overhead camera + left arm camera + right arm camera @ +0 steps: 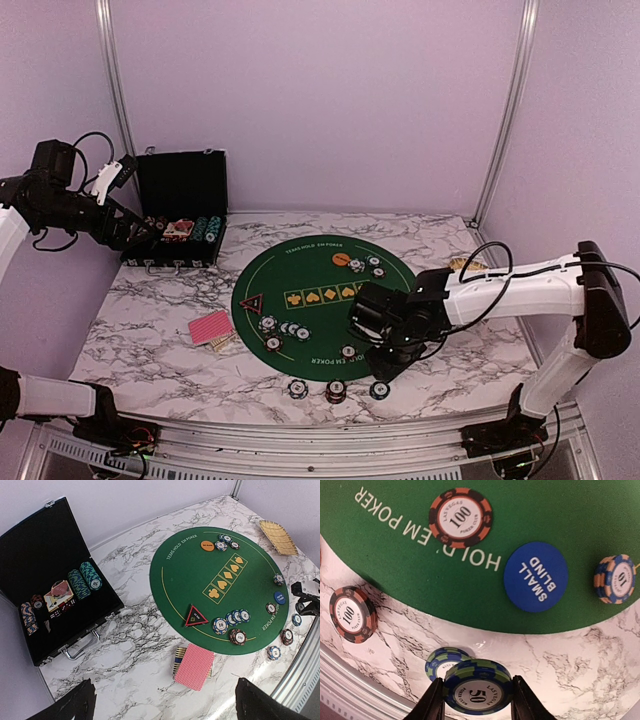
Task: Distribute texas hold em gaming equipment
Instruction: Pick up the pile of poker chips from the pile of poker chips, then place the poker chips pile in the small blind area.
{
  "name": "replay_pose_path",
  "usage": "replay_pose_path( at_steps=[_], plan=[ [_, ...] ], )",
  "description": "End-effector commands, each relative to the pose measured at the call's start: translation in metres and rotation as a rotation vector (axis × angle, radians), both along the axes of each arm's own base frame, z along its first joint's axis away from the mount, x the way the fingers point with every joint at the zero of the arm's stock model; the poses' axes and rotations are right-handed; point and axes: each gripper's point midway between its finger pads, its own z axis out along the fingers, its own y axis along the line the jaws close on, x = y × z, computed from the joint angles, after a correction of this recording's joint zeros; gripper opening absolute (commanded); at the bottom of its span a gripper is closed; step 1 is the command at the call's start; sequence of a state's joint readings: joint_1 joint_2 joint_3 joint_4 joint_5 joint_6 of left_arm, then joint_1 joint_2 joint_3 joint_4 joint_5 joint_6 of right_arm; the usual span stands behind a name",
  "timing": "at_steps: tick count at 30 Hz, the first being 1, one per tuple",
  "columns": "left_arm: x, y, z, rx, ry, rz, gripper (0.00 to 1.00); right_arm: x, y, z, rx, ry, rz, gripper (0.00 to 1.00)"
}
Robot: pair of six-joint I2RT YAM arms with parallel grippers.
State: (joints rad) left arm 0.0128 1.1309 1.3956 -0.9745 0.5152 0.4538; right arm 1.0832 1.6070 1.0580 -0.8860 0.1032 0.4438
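Observation:
My right gripper (477,690) is shut on a blue-and-green 50 poker chip (479,682), held just above the marble beside the green mat (420,575). A matching chip (439,661) lies on the marble under it. Close by are the blue small blind button (536,576), a 100 chip (460,518) on the mat and a 100 stack (352,614) off it. Red-backed playing cards (194,666), the triangle marker (196,615) and the orange button (207,545) show in the left wrist view. My left gripper (165,707) hangs open and empty, high above the table's left side.
The black chip case (180,210) stands open at the back left with chip rows (85,579) inside. A tan slatted wooden piece (278,536) lies at the mat's far right. Three chip piles (335,390) sit along the front edge near the metal rail (300,440).

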Motion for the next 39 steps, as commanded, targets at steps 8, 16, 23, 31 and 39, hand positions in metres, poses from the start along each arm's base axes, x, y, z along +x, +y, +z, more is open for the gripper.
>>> replay_pose_path(
  at_steps=[8, 16, 23, 31, 39],
  plan=[
    [-0.011, -0.003, -0.002, -0.001, 0.016, -0.021, 0.99, 0.071, -0.001, 0.038, 0.045, -0.141, -0.074, 0.24],
    [-0.011, 0.0, -0.017, 0.018, 0.052, -0.014, 0.99, 0.121, 0.008, 0.012, 0.067, -0.152, -0.113, 0.24],
    [-0.012, 0.001, -0.018, 0.031, 0.049, -0.018, 0.99, 0.132, 0.012, -0.008, 0.053, -0.141, -0.113, 0.23],
    [-0.012, 0.0, -0.018, 0.028, 0.05, -0.021, 0.99, 0.137, 0.011, -0.015, 0.061, -0.142, -0.13, 0.22],
    [-0.013, 0.002, -0.028, 0.047, 0.072, -0.026, 0.99, 0.132, 0.005, -0.022, 0.042, -0.126, -0.125, 0.39]
  ],
)
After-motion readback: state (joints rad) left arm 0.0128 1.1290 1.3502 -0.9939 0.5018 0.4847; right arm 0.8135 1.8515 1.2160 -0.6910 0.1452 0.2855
